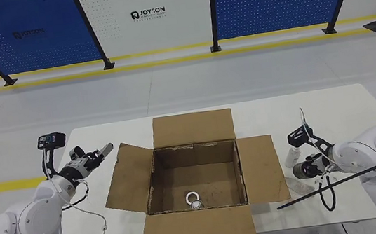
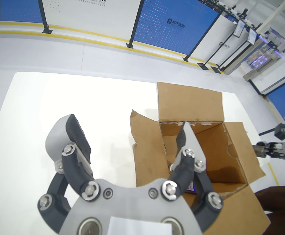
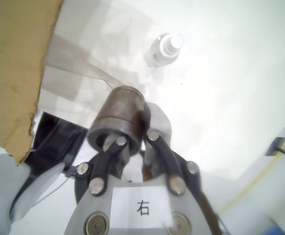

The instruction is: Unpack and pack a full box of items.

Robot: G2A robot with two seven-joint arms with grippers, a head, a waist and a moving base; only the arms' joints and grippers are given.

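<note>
Top view, unpacking stage: a white table (image 1: 335,109) carries the cardboard box (image 1: 193,128) at its centre. All four flaps are folded outward, which leaves the cavity reachable from either side. The left gripper (image 1: 104,152) hangs above the table just beside the box's left flap, aimed toward the back of the table. In the left wrist view its jaws are spread wide with nothing between them, a posture that reads as readiness for the next pick. The right gripper (image 3: 133,126) is over bare table just beyond the right flap, clenched on a dark cylinder (image 3: 120,111). One finger is apparently inside the bore and the other against the outer wall, a grip probably chosen because the full body is too broad to span. Its position outside the box suggests the cylinder is meant for the table. A clear bottle (image 3: 165,50) with a white cap stands upright on the table near the cylinder but apart from it, and is judged already unpacked. A small pale round item (image 1: 195,201) lies on the box floor near the front wall, so unpacking is judged unfinished.
</note>
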